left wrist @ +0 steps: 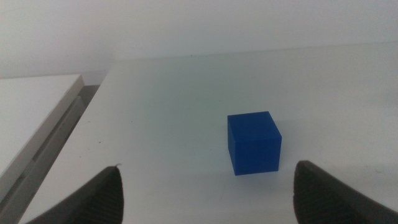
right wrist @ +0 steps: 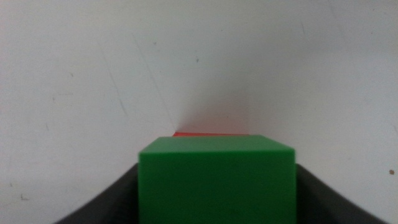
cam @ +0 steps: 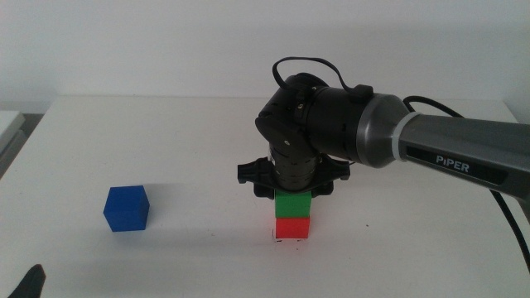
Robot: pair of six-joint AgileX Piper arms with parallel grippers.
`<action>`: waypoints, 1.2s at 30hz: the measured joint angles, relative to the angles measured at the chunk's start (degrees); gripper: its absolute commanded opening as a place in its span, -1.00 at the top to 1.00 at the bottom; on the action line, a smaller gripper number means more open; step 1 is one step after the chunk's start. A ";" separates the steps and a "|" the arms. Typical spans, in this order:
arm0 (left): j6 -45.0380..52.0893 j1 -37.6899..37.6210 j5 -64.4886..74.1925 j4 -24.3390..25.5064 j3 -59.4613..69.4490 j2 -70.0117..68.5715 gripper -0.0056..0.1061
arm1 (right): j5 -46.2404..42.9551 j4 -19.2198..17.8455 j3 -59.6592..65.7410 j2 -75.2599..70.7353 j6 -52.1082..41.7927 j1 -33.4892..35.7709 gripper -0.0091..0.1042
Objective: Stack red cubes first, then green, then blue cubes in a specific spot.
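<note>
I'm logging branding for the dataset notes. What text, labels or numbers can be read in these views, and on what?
"PiPER": white letters on the grey forearm link of the right arm, middle view.
No other text: the green cube, red cube and blue cube have plain faces.

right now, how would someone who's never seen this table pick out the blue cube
Start from the right gripper, shut on the green cube over the red cube at mid-table. Look across the white table to the left side. The blue cube sits there alone, touching nothing, in front of the open left gripper.
</note>
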 measured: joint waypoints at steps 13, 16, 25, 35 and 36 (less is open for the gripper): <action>0.00 0.00 0.00 0.00 0.00 0.00 -0.78 | 8.17 -0.80 0.00 -8.81 -5.13 0.96 -0.72; 0.00 0.00 0.00 0.00 0.00 0.00 -0.78 | 9.33 -1.55 0.76 -18.15 -7.62 1.06 -0.72; 0.00 0.00 0.00 0.00 0.00 0.00 -0.78 | 8.78 0.21 19.05 -48.82 -22.82 1.06 -0.72; 0.00 0.00 0.00 0.00 0.00 0.00 -0.78 | 5.37 7.29 31.44 -75.83 -35.32 1.09 -0.72; 0.00 0.00 0.00 0.00 0.00 0.00 -0.78 | 5.37 7.99 31.74 -77.17 -36.29 1.09 -0.72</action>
